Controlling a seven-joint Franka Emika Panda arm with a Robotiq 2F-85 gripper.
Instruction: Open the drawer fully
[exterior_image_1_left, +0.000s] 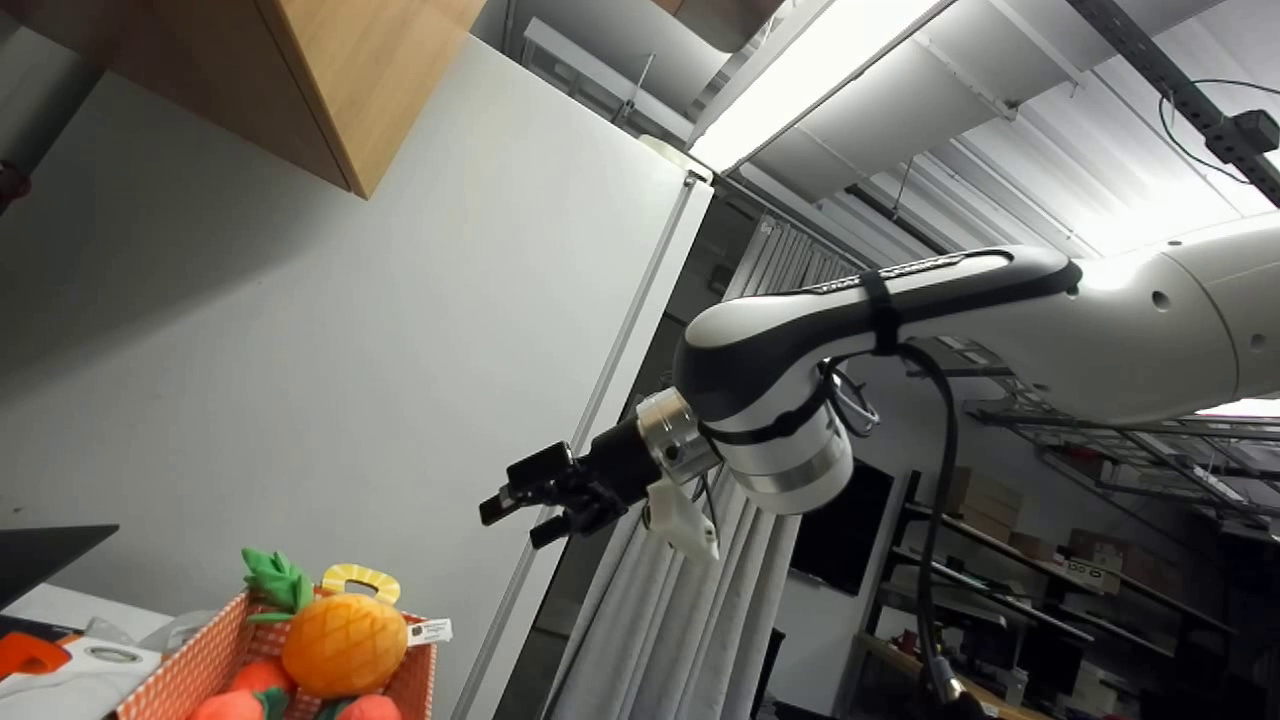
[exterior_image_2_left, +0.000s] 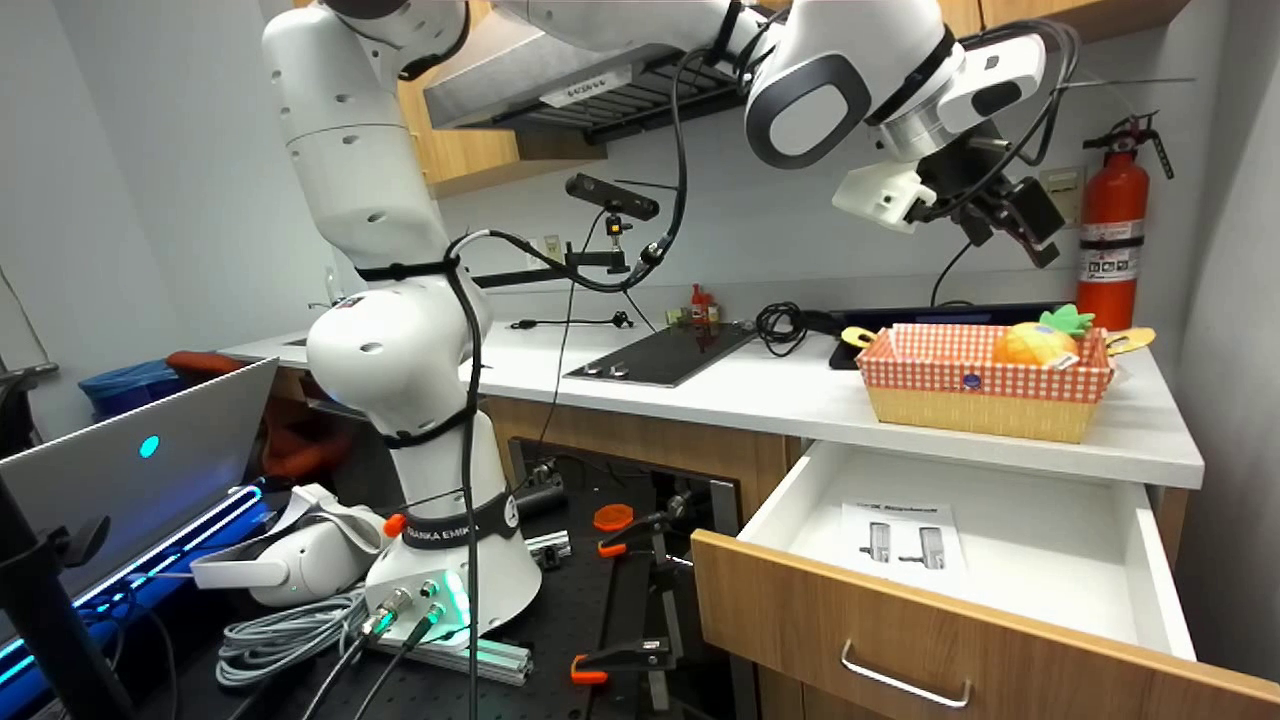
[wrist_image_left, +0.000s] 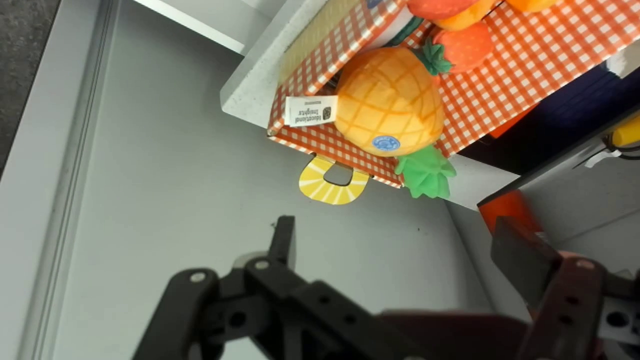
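Note:
The drawer under the counter is pulled out in an exterior view, with its white inside showing. Its wooden front carries a silver bar handle. A white corner of the drawer shows at the top of the wrist view. My gripper is open, with nothing between its widely spaced fingers. It hangs in the air above the counter's far end, well away from the handle, in an exterior view. It also shows in an exterior view, where the drawer is out of view.
A checked basket of plush fruit, with a pineapple, stands on the counter below my gripper. A fire extinguisher stands behind it by the wall. A printed sheet lies in the drawer. A wooden cabinet hangs above.

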